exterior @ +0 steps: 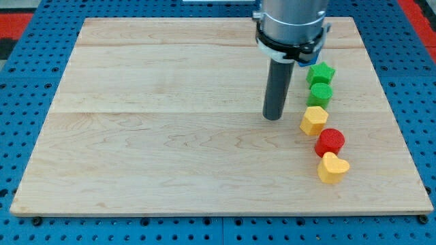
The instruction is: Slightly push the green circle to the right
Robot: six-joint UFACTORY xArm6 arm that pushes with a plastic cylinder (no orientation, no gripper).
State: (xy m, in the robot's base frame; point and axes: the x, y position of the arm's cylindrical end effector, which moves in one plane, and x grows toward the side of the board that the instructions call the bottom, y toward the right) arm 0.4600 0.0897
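The green circle (pixel 320 94) lies on the wooden board (pixel 170 136) at the view's right, just below a green star (pixel 321 72) and just above a yellow hexagon-like block (pixel 314 120). My tip (pixel 274 118) rests on the board to the left of the green circle and slightly below it, with a gap of roughly one block's width between them. The rod stands upright under the grey arm head (pixel 291 24).
A red circle (pixel 330 141) and a yellow heart (pixel 332 168) continue the column of blocks toward the view's bottom right. The board's right edge (pixel 388 109) lies beyond the blocks, with blue perforated table (pixel 415 82) around it.
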